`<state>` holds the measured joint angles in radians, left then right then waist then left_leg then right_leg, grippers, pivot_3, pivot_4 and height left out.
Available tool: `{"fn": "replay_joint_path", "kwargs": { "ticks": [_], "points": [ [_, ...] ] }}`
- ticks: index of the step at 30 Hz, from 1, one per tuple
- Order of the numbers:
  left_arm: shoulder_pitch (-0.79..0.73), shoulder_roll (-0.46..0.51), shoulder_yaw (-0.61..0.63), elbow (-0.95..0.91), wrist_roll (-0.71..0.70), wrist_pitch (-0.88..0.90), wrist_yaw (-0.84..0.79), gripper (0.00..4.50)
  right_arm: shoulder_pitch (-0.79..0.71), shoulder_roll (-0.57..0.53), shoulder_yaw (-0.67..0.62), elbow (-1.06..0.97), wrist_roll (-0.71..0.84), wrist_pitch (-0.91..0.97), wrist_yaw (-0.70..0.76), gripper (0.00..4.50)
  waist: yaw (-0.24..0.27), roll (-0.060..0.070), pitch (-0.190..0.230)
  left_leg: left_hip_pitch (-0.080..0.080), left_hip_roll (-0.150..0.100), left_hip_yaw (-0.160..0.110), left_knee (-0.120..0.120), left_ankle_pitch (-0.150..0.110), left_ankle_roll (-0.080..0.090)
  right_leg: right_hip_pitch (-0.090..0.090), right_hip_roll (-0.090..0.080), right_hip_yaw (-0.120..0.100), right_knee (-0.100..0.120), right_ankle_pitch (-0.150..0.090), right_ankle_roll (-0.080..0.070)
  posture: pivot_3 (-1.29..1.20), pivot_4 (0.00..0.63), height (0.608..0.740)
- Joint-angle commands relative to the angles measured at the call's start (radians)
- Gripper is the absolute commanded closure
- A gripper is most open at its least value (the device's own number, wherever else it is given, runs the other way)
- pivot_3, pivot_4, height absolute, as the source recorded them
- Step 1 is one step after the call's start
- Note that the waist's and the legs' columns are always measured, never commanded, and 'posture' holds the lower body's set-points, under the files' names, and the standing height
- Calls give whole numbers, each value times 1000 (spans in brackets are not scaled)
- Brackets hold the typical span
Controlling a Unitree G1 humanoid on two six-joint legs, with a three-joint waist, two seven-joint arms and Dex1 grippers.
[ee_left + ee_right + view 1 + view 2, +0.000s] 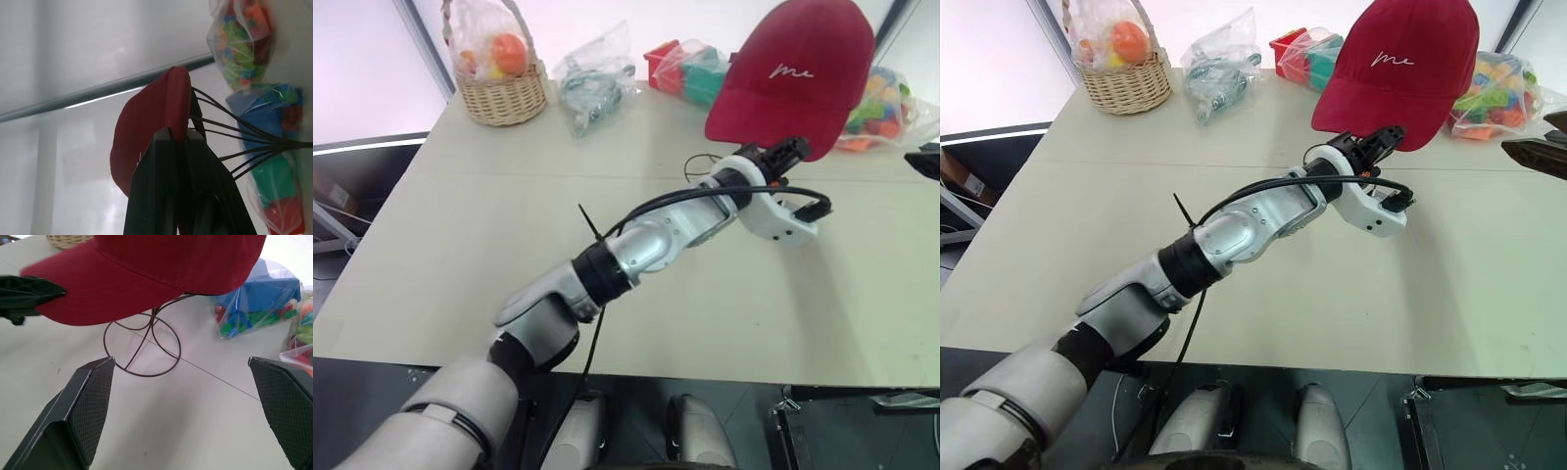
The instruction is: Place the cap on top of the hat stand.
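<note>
Nearest in the left eye view, the silver left arm is seen reaching from the lower left toward the upper right, where the left gripper [790,154] meets the curved brim of the dark red fabric baseball cap [793,69] with white script embroidery. The cap is held over the hat stand, whose thin wire base [705,162] peeks out beside the wrist on the pale tabletop [460,245]. A woven wicker basket [504,93] stands at upper left.

In the left wrist view, the black fingers [161,166] are pressed together at the brim's edge, with the stand's dark wire ribs [234,142] fanning out behind. Fabric is pinched between them, and any retreat could drag the cap askew or tip the light stand.

In the right wrist view, the right gripper [195,406] is spread wide and empty, facing the stand's round wire base [142,350] below the cap, well apart from both.
</note>
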<state>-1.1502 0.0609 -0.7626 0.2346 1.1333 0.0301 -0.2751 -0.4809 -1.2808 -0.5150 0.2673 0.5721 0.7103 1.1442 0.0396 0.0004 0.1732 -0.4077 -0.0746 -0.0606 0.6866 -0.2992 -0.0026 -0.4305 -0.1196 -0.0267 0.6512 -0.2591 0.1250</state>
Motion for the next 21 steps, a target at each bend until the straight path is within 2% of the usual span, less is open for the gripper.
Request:
{"fn": "replay_joint_path", "kwargs": {
  "ticks": [1, 13, 21],
  "points": [
    [3, 8, 29, -82, -26, -20, -61, 4441, -32, -4, -7, 11, 3, -27, -1, 0, 1, 0, 0, 0, 0, 0, 0, 0, 0, 0, 0, 0, 0, 0, 0, 0, 150, 740],
    [19, 111, 2, -103, 50, -91, -150, 4441, -79, 9, 36, 48, 0, -50, 1, 0, -1, 0, 0, 0, 0, 0, 0, 0, 0, 0, 0, 0, 0, 0, 0, 0, 150, 740],
    [40, 105, 16, -89, 62, -76, -154, 4441, -89, 18, 46, 51, 1, -55, -6, 0, 0, 0, 0, 0, 0, 0, 1, 0, 1, 1, 0, 0, 0, 0, 0, 0, 150, 740]
  ]
}}
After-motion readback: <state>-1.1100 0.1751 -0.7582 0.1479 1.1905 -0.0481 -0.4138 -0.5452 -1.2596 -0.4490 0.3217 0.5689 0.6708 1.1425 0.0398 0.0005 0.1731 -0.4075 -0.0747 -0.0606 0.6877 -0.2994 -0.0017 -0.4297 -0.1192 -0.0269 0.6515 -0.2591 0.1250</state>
